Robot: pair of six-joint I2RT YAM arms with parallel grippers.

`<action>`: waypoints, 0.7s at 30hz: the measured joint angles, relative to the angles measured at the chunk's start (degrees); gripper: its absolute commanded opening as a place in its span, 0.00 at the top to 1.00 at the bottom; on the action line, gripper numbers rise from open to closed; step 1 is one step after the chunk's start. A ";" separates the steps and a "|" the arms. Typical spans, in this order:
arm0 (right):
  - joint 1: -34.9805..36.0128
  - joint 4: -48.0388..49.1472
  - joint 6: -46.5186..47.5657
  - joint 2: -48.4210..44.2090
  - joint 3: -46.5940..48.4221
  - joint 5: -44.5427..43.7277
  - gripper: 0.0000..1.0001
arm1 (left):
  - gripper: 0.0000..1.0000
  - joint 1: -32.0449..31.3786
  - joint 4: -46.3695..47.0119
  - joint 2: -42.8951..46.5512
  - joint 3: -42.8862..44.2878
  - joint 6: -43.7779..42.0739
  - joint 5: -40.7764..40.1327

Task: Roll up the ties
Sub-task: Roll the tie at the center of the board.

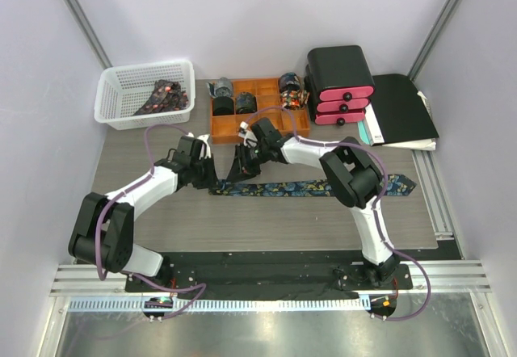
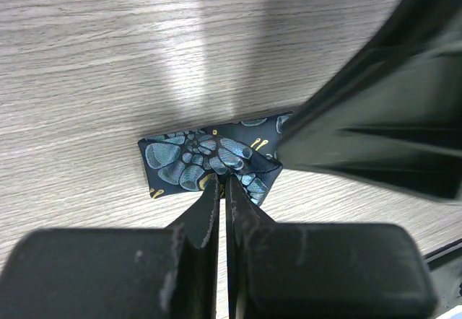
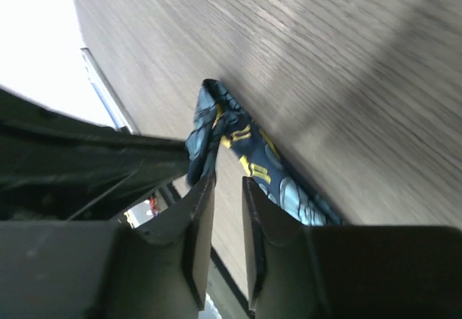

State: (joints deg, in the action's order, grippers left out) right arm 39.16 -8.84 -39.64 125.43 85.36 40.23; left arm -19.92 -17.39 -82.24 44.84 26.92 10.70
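Observation:
A dark navy tie [image 1: 307, 187] with a teal and gold pattern lies flat across the table, its pointed end at the right. My left gripper [image 1: 208, 175] is at the tie's left end. In the left wrist view, the left gripper [image 2: 224, 182] is shut, its tips pinching the folded end of the tie [image 2: 195, 156], which puckers around them. My right gripper [image 1: 242, 170] hovers just right of it. In the right wrist view, the right gripper [image 3: 227, 182] is slightly open with bare table showing in the gap. The raised tie end [image 3: 238, 142] lies just beyond its fingertips.
A white basket [image 1: 121, 90] at the back left holds unrolled ties [image 1: 166, 97]. An orange tray [image 1: 266, 119] behind the grippers holds rolled ties [image 1: 222, 90]. A black and pink drawer box [image 1: 339, 82] and a black folder [image 1: 400, 107] stand at the back right.

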 measured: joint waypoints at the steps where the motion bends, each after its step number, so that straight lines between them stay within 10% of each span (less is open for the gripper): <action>1: -0.50 -0.31 0.15 -0.70 -0.26 0.20 0.67 | 1.00 0.00 0.00 0.00 0.00 0.02 0.00; 21: -2.03 2.71 -2.34 -2.56 -5.57 2.54 0.65 | 1.00 -1.07 2.47 -6.91 1.20 5.77 1.68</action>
State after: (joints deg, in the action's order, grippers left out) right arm 37.12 -6.13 -41.98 122.87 79.79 42.76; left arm -20.99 -14.92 -89.14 46.04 32.69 12.38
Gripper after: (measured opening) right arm 0.364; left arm 0.006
